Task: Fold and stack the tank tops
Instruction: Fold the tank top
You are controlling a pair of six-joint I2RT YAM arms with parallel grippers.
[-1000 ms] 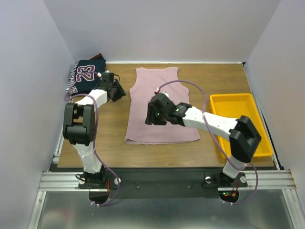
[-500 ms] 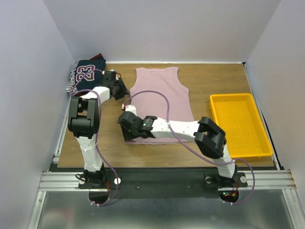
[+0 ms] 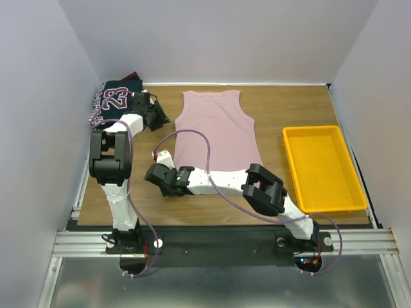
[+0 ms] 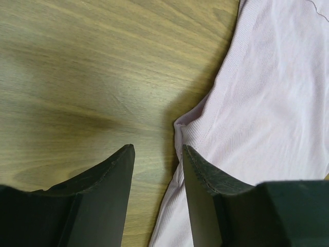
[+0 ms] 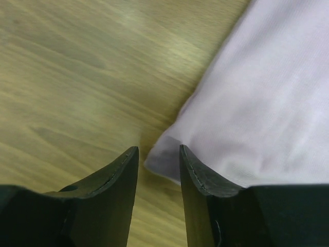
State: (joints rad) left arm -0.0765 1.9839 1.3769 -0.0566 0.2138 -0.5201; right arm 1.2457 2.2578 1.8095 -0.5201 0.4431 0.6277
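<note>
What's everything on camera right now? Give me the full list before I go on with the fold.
pink tank top: one, dusty pink, laid flat mid-table, neck toward the far wall
navy tank top: one, navy with white-red "23", bunched in the far left corner
maroon cloth: one sliver, dark red, behind the navy tank top; too little shows to say more
tray: one, yellow, right side of the table
table: one, brown wood grain
cables: two, purple, one along each arm
left gripper: one, black, open, at the pink tank top's armhole edge
right gripper: one, black, open, at its near left corner
</note>
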